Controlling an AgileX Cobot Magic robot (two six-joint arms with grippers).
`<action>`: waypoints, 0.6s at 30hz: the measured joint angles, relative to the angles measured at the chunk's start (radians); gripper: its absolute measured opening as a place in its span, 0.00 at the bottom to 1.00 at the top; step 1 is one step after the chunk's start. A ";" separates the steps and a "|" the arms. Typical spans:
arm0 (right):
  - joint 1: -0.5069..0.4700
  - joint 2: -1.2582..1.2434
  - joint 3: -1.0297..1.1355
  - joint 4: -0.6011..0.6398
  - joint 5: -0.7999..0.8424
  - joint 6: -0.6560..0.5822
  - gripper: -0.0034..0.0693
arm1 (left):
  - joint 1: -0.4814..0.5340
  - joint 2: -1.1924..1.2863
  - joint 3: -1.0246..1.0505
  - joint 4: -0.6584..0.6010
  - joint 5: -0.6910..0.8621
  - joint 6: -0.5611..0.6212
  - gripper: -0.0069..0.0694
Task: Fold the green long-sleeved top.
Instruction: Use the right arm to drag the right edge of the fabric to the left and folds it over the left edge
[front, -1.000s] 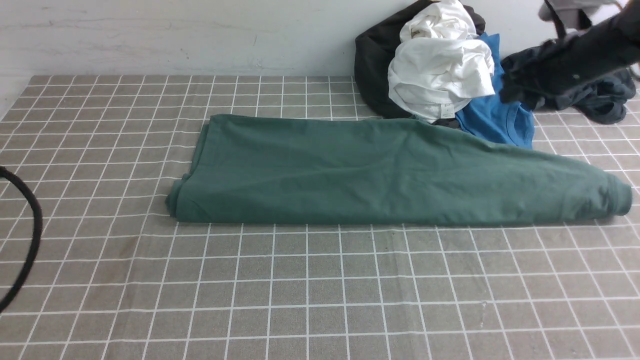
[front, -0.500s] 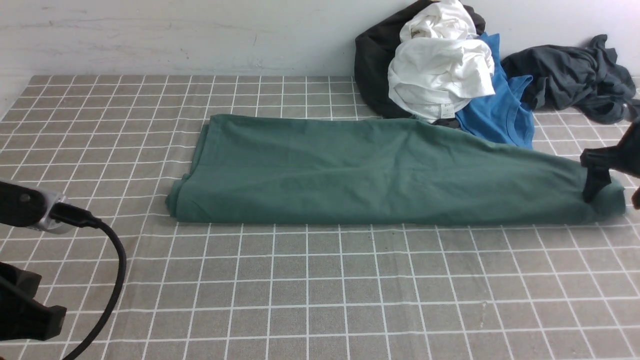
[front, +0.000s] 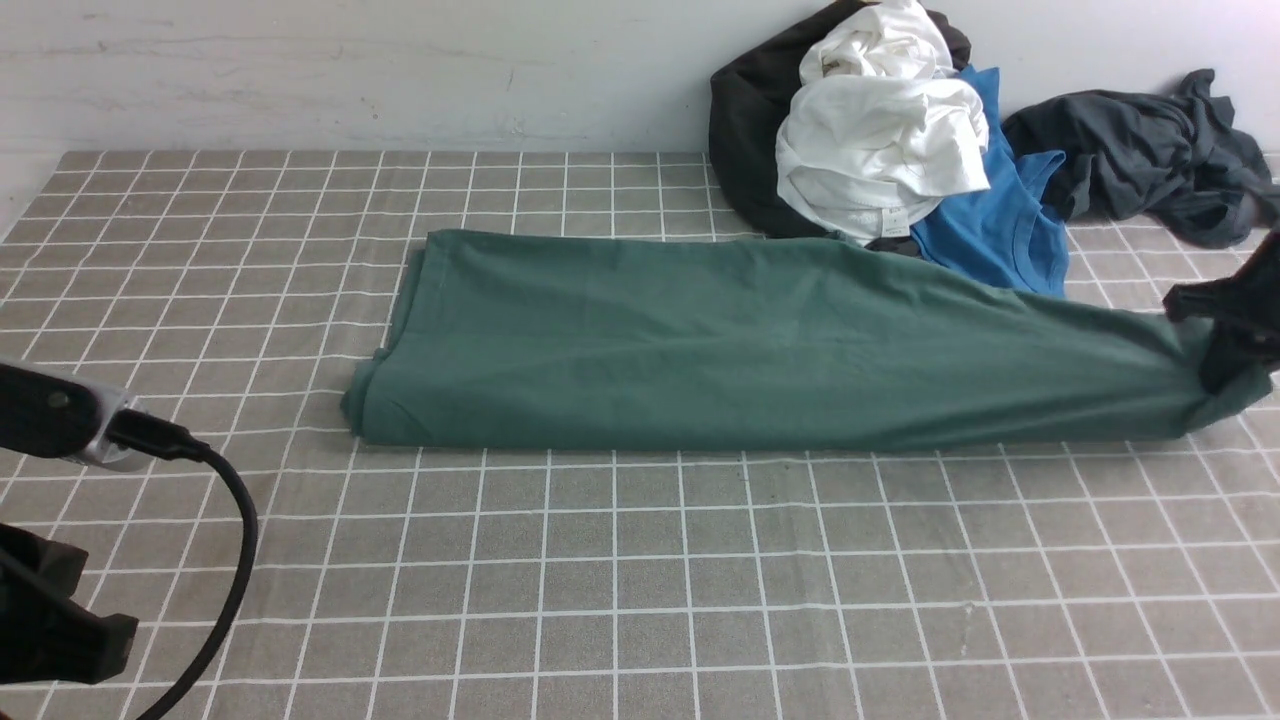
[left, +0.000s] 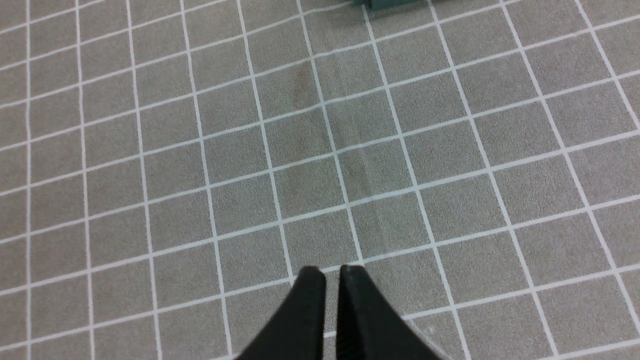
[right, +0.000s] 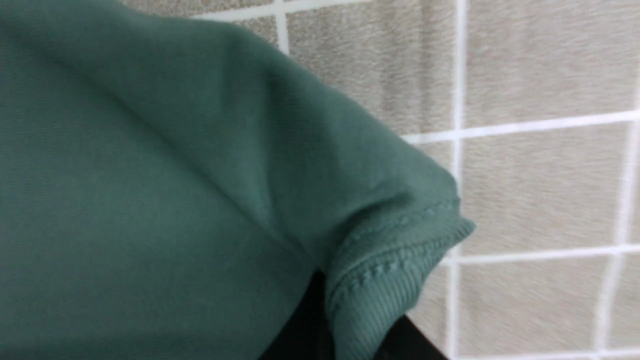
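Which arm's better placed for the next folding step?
Probably right: its jaws are shut on the green top's cuff. The left gripper is over bare mat, off the cloth.

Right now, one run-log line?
right gripper: shut on green top, cuff end | left gripper: shut, holding nothing | top: folded lengthwise, sleeve end gripped

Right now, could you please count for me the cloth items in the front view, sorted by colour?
Dark-green folded cotton top: 1
Bright blue cloth garment: 1
Dark grey crumpled garment: 1
White crumpled cloth heap: 1 (I cannot tell if it is more than one piece)
Black cloth item: 1
Total: 5
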 joint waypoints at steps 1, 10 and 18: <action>0.001 -0.056 0.000 -0.081 0.000 0.030 0.06 | 0.000 0.000 0.007 -0.002 -0.001 -0.003 0.12; 0.110 -0.310 0.000 -0.003 -0.007 0.100 0.06 | 0.000 0.002 0.018 -0.076 -0.037 -0.039 0.12; 0.493 -0.252 0.000 0.415 -0.263 -0.010 0.06 | 0.000 0.002 0.018 -0.122 -0.051 -0.039 0.12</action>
